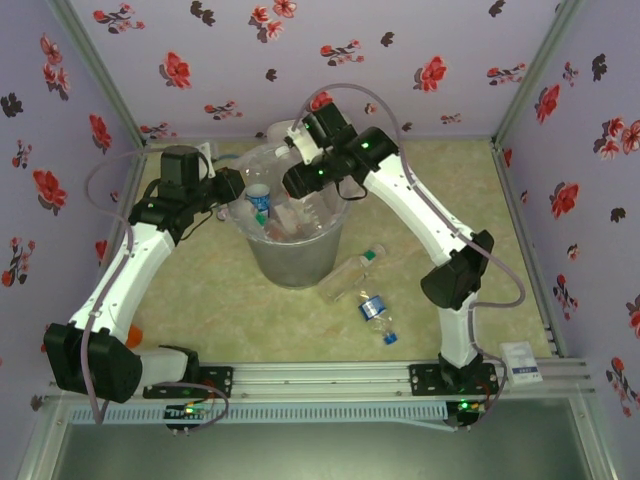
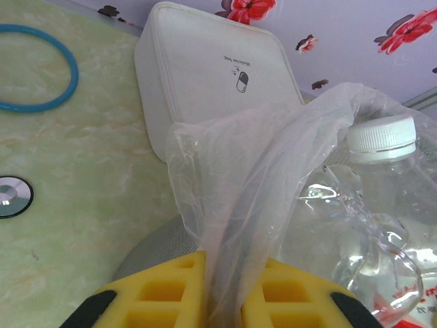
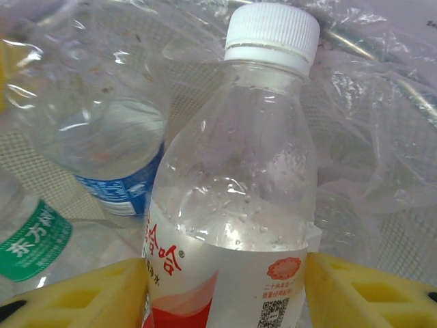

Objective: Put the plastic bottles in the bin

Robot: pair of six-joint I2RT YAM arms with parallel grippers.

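- Far left: lilac wall (image 1: 40, 200) dotted with red and dark flowers; same print at the back and on the right.
- Next, on a pale green marbled table (image 1: 480, 250): blue ring (image 2: 74, 72) and metal disc (image 2: 10, 197), both lying flat, left of a white container (image 2: 205, 75).
- On the container's lid: a small pill icon with tiny writing above it, too small to read.
- With left gripper (image 2: 232, 263), pinches a fold of clear liner (image 2: 239, 171) at the left rim of the bin (image 1: 300, 268), yellow fingers fully closed on it.
- Mid-table: grey, round, tapered, with several bottles inside.
- Among them, green-label bottle (image 3: 34, 246) printed with white Chinese characters, beside blue-label bottle (image 3: 116, 171), writing unreadable.
- With right gripper (image 3: 225, 294), brackets white-cap bottle (image 3: 239, 171) inside the liner, a yellow pad on each side of its label.
- On that label: red Chinese characters on white, a red band, a round red seal, a QR code.
- Right of the bin, on the table: green-cap bottle (image 1: 350, 275) and blue-cap bottle (image 1: 377, 320), both lying down.
- Far right: white packet (image 1: 520, 362) on the rail, print unreadable.
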